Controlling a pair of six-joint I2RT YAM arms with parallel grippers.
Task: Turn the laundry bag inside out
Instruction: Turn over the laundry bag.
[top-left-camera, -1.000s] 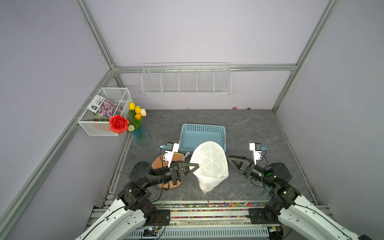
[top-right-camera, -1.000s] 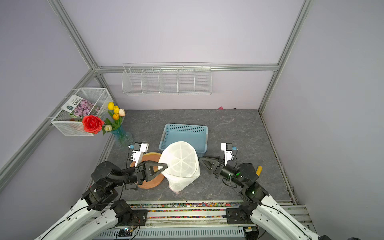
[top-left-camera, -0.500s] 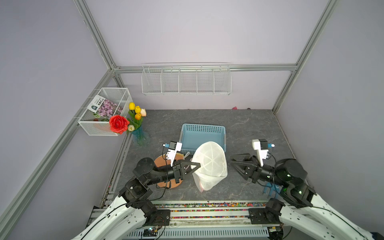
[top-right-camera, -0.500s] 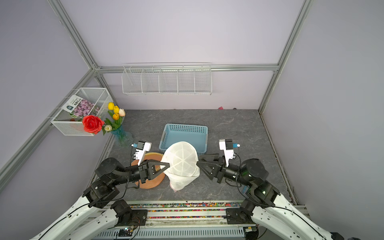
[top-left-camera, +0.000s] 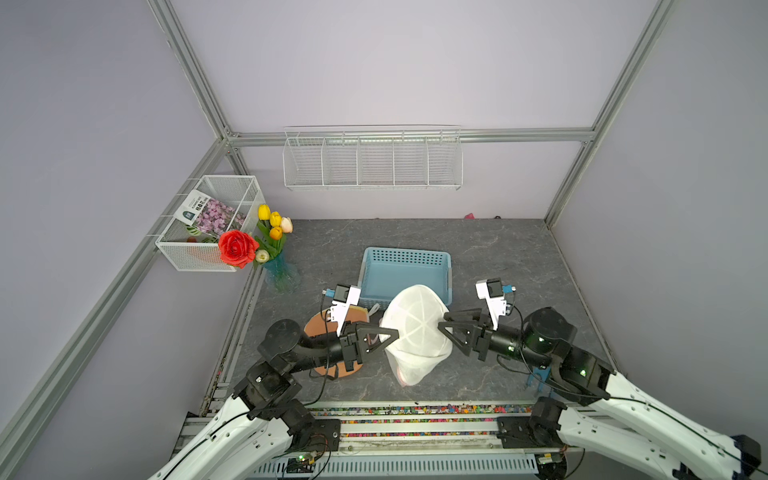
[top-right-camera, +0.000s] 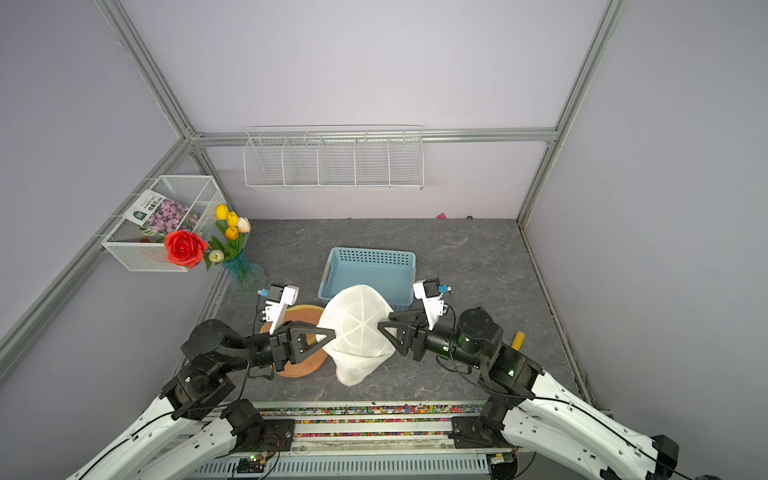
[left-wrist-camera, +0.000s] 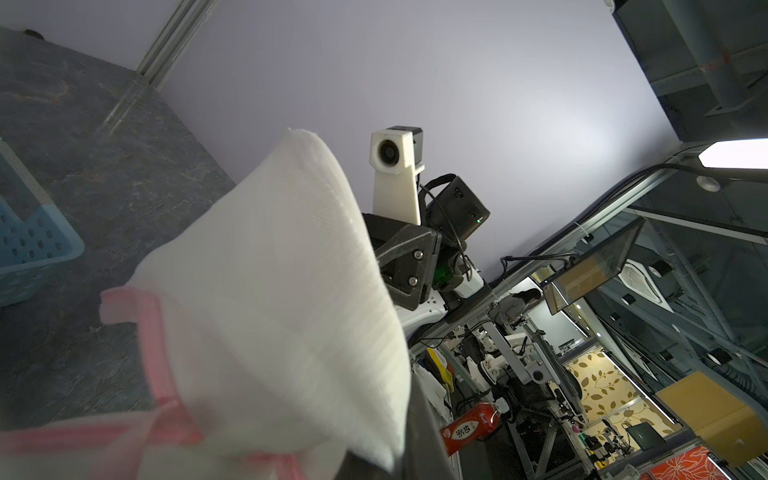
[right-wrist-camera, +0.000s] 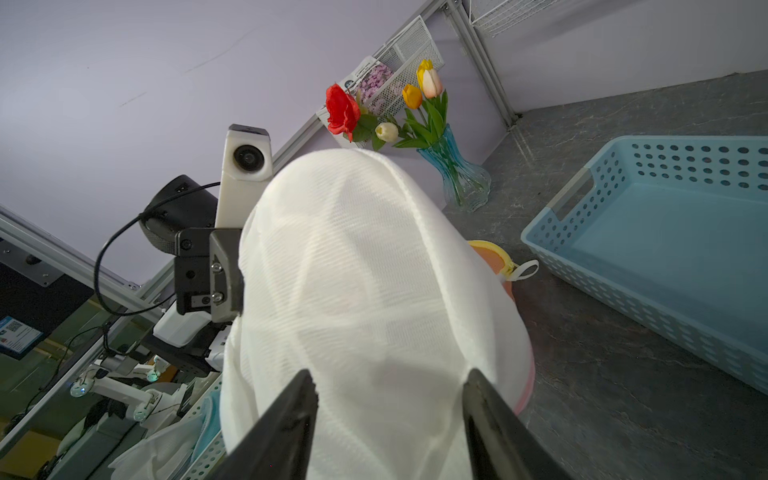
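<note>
The white mesh laundry bag (top-left-camera: 415, 328) hangs lifted at a top view's lower centre, pinched by the closed left gripper (top-left-camera: 395, 333); the open-fingered right gripper (top-left-camera: 442, 323) beside it should probably catch only one layer and peel gently.

The table (top-left-camera: 498, 257) is enclosed by walls at the left, back and right. A basket (top-left-camera: 405, 257) is set near its middle. The laundry bag (top-left-camera: 415, 328) is found just in front of the basket, overlapping its front edge in both top views. The bag is flanked by the left gripper (top-left-camera: 395, 333) on its left and the right gripper (top-left-camera: 441, 322) on its right. A disc (top-left-camera: 314, 328) is laid on the table left of the bag, under the left arm. A vase (top-left-camera: 282, 272) is stood at the table's left edge, behind the disc. A wire bin (top-left-camera: 195, 257) is hung on the left wall beside the vase, and a wire rack (top-left-camera: 372, 166) is mounted on the back wall.
</note>
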